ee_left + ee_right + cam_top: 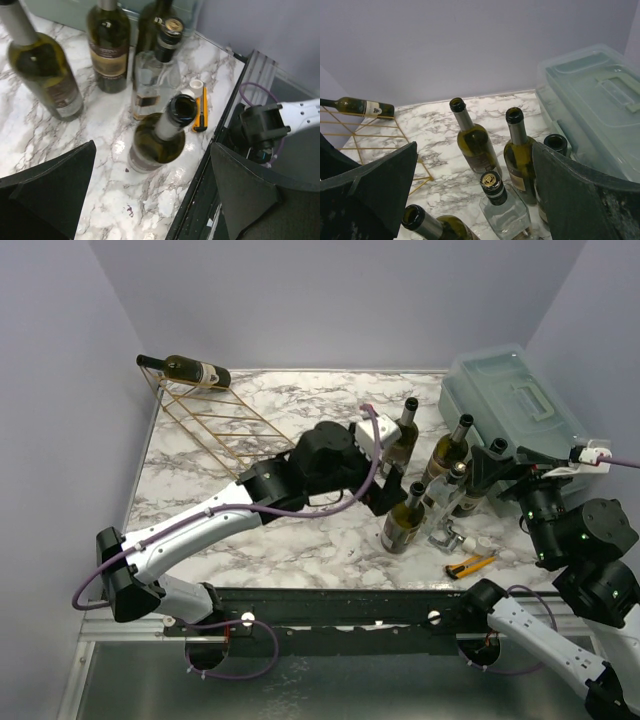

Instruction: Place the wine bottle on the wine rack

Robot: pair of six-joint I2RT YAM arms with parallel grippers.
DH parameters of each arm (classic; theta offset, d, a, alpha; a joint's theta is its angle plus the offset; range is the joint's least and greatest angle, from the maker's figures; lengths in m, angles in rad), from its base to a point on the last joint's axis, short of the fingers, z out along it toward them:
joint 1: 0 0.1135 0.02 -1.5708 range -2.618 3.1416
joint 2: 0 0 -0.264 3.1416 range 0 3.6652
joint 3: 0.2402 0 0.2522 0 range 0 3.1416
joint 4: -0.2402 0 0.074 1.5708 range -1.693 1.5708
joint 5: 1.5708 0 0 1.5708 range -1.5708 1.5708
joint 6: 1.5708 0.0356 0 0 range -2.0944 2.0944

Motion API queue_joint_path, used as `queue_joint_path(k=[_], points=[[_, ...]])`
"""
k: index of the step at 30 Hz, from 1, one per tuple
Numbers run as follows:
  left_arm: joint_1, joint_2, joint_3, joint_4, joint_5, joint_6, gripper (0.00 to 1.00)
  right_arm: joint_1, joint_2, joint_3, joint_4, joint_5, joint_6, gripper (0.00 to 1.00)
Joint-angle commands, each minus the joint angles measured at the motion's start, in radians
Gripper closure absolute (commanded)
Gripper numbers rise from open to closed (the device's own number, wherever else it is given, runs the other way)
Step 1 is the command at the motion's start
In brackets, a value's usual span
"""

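The gold wire wine rack [215,425] stands at the back left, with one green bottle [188,370] lying on its top end; both also show in the right wrist view, rack [367,131] and bottle [364,106]. Several wine bottles stand at centre right. The nearest one [405,520] is green with an open neck [160,135]. My left gripper [385,498] is open and empty, and hovers just beside and above it [150,200]. My right gripper [480,472] is open and empty above the bottle cluster [480,200].
A clear square bottle with a black cap [502,205] stands among the green bottles [472,140] [520,150]. A translucent lidded plastic box [510,400] sits at the back right. A yellow utility knife [470,565] and a small white cap [196,85] lie near the front edge.
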Motion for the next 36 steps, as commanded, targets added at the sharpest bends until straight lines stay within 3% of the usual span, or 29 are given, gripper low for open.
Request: queue_joint_path(k=[1,6,14,24,36], points=[[-0.092,0.044,0.019,0.022,-0.161,0.032,0.01,-0.004,-0.035,-0.021,-0.047,0.051,-0.022,0.00],[-0.151,0.122,0.070,0.022,-0.234,-0.069,0.01,-0.004,-0.057,-0.028,-0.056,0.054,-0.019,0.00],[-0.200,0.187,0.090,0.015,-0.461,-0.131,0.01,-0.005,-0.082,-0.027,-0.083,0.064,-0.014,0.00],[-0.206,0.241,0.134,-0.013,-0.487,-0.191,0.02,-0.004,-0.110,-0.025,-0.113,0.060,0.011,0.00],[-0.269,0.329,0.237,-0.103,-0.621,-0.181,0.18,-0.004,-0.118,-0.022,-0.140,0.047,0.030,0.00]])
